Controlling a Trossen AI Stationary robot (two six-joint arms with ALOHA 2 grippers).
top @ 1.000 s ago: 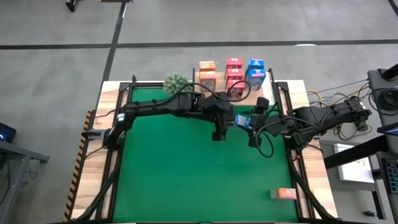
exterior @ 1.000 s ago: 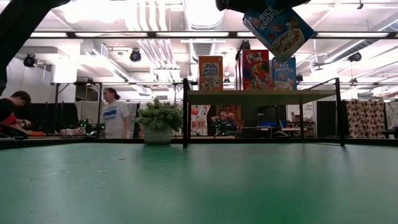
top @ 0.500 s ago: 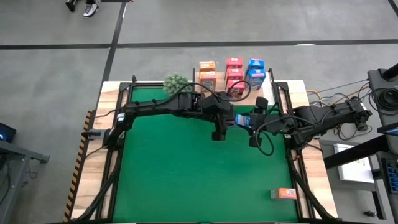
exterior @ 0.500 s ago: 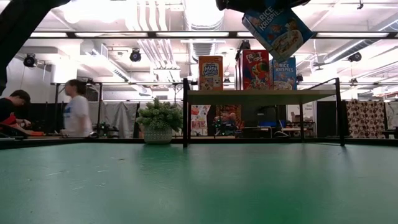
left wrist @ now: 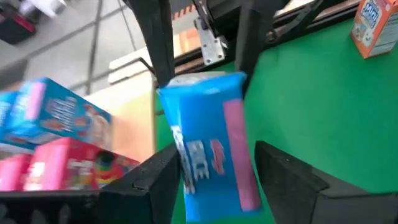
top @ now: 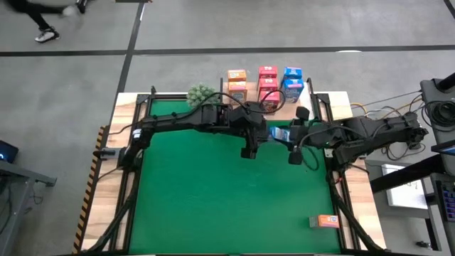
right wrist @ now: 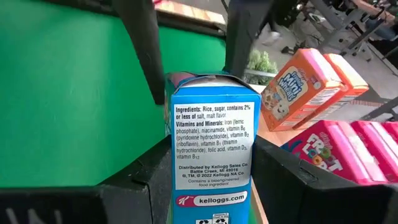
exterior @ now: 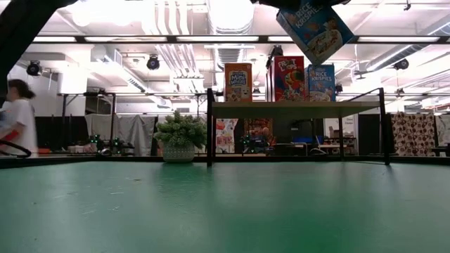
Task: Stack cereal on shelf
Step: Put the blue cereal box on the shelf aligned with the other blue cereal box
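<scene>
Two dark arms meet above the green felt table [top: 213,192], a little toward one o'clock from its middle in the high view. Between them hangs a blue rectangular cardboard cereal box [top: 279,134], tilted and lifted clear of the felt; in the low view it shows high up [exterior: 314,31] with its printed front slanted. The right gripper [right wrist: 205,186] has its two dark fingers clamped on the box's sides, the ingredients panel facing that wrist camera. The left gripper [left wrist: 211,180] has its fingers standing either side of the same box's other end [left wrist: 211,146]; whether they press on it or only flank it I cannot tell.

At twelve o'clock from the held box stands the light wooden shelf board on thin black metal supports [exterior: 295,109]. On its top, in the low view, stand an orange cereal box [exterior: 238,82], a red cereal box [exterior: 289,79] and another blue cereal box [exterior: 321,83], upright and side by side. The high view shows more boxes in the same colour columns at the far table edge.

One more orange box [top: 328,221] lies flat at about five o'clock on the table, well apart from the arms. A small green bushy plant in a pale pot [exterior: 180,138] sits just beside the shelf's left support. A person [exterior: 14,116] shows in the room behind.
</scene>
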